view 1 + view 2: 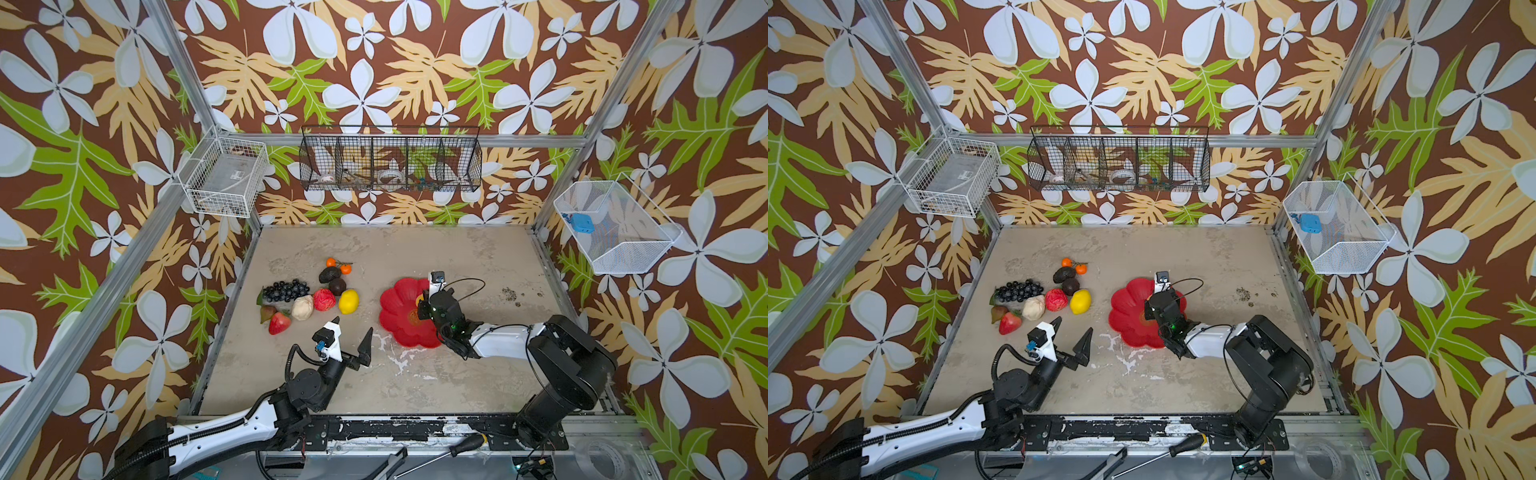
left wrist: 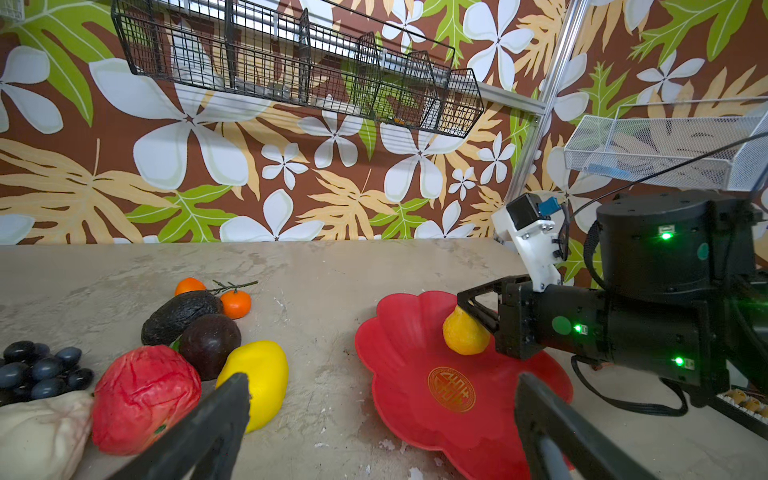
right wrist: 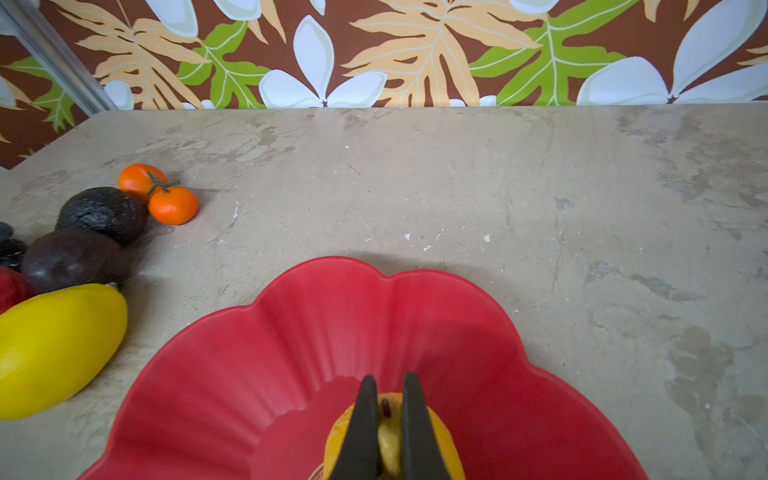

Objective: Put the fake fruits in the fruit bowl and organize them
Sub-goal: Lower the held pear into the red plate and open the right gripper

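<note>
Farthest to the left of the shallow, glossy red, scalloped fruit bowl, a bunch of black plastic grapes, a small green-and-red pear-shaped fruit and a red plastic strawberry are seen on the mottled beige tabletop. Closer to the bowl, a cream lumpy piece, a wrinkled red apple, a dark rough-skinned avocado, a dark maroon round fruit and two small stemmed oranges are clustered. A smooth yellow lemon is laid nearest the bowl's left rim, apart from it. The left gripper is held left of the bowl, nearer the robot's base, its black fingers spread wide with nothing between them. Within the bowl's rim, near its gold centre, the right gripper is clamped on the narrow top of a yellow-orange plastic pear. Whether the pear's base touches the bowl cannot be told.
</note>
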Robot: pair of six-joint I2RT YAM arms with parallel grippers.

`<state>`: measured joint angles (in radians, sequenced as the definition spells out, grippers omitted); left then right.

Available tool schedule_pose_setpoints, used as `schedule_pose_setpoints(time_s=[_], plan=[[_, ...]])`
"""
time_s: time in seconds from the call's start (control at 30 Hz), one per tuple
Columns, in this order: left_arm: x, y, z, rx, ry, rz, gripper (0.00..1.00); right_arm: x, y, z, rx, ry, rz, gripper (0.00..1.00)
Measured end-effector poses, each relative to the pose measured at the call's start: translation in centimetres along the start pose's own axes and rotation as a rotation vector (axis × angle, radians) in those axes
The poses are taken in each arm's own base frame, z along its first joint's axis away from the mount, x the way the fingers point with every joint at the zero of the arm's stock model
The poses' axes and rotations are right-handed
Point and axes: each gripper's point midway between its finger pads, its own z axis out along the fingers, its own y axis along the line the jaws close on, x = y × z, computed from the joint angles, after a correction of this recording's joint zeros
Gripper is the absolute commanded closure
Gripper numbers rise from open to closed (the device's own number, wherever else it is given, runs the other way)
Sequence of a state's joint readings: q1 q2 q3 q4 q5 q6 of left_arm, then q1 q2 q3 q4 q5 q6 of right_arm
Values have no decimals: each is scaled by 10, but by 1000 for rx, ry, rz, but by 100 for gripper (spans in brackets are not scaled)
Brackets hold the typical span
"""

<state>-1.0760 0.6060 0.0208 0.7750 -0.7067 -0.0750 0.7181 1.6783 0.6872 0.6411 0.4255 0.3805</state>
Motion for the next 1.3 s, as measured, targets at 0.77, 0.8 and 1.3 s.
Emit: schedule_pose_setpoints(time_s=[0.77,0.8,1.3], plan=[[0,6,-1,-29,-14,20,0,23,-3,21,82,-13,-60,77],[-1,7,-1,-29,-16,19,1,24,-3,21,82,-14,-59,75],[-1,10,-1,-49,-17,34,0,12,-4,11,70,-40,-22,44]])
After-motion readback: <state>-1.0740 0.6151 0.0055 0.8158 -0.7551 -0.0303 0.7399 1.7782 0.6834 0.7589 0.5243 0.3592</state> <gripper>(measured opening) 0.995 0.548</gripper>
